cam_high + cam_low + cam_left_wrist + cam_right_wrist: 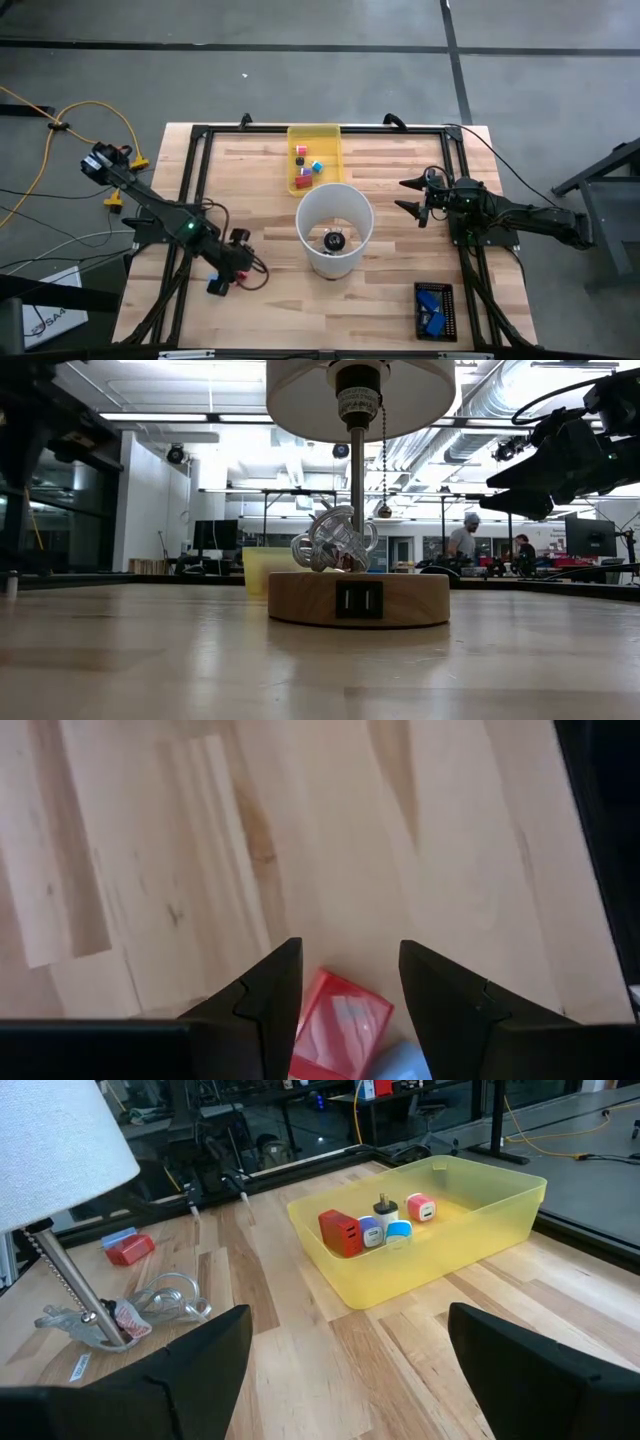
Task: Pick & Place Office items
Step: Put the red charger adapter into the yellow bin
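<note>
Wood tabletop (pixel 270 295), workshop behind. My left hand (pixel 345 995) hangs low over the near-left corner, half-open w/ a red block (pixel 338 1032) and a blue block (pixel 398 1063) between the fingers, not gripped yet. Risk: closing nudges both, red skids off. Right hand (pixel 413 196) released, waiting by the yellow tray (pixel 500 1220) where the other blocks (pixel 375 1228) sit.

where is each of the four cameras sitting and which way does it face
High: overhead, straight down on table, both arms in view.
Low: table height, level across at the lamp base; one arm at upper right.
Left wrist: down past left end effector at a red block.
Right wrist: forward past open right end effector at the yellow tray.
Shared: high and right wrist both show the tray and lamp shade.
</note>
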`<state>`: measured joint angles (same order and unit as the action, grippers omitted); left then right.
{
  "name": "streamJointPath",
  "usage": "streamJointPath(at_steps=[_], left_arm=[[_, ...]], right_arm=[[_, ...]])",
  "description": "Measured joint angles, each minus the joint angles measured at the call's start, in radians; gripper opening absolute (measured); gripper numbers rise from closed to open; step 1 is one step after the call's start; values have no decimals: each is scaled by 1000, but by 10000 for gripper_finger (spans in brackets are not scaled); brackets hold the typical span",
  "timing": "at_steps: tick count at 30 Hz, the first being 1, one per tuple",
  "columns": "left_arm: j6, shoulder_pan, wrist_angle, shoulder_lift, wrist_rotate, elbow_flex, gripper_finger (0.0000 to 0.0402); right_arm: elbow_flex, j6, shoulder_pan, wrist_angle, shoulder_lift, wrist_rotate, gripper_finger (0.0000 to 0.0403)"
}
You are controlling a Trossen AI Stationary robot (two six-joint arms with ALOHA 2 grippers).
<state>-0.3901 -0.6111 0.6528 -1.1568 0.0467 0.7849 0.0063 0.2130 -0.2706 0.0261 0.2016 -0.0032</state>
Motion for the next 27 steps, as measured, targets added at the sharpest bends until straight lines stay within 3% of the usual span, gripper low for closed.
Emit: streamJointPath(at_steps=[15, 27], left_arm=[[-38, -68, -11, -55, 38, 0, 165], [-29, -67, -25, -139, -16, 0, 259]], right_arm=[[0, 0, 0, 0, 0, 0, 325], [0, 0, 0, 0, 0, 0, 325]])
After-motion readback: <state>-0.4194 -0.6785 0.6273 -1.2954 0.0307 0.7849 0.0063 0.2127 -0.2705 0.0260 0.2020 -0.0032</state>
